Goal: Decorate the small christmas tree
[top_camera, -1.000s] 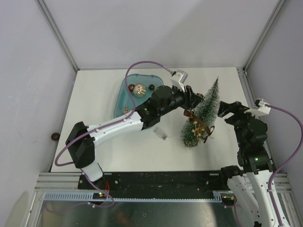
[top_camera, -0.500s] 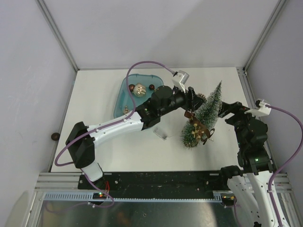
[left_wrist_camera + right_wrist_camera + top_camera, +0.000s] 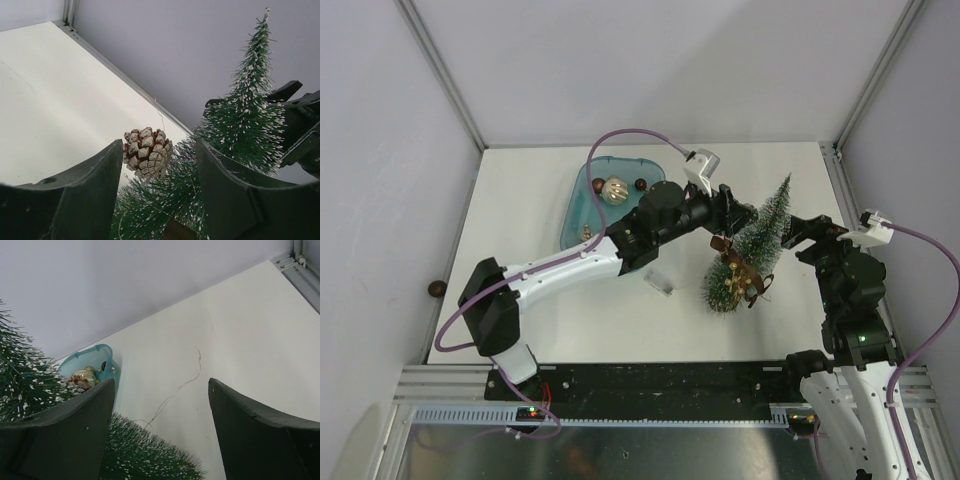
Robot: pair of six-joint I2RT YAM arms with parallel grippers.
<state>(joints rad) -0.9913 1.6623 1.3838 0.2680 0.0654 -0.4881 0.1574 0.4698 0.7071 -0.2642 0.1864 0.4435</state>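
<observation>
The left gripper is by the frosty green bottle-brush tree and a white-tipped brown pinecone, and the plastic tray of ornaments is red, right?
No, the plastic tray is teal, not red, as the top external view shows. The rest stands.

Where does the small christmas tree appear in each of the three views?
Top external: the small christmas tree, right of centre.
Left wrist: right half, behind the pinecone.
Right wrist: left edge and bottom.
Shared landmark: the teal tray, left of centre in top external, left in right wrist; not in left wrist.
</observation>
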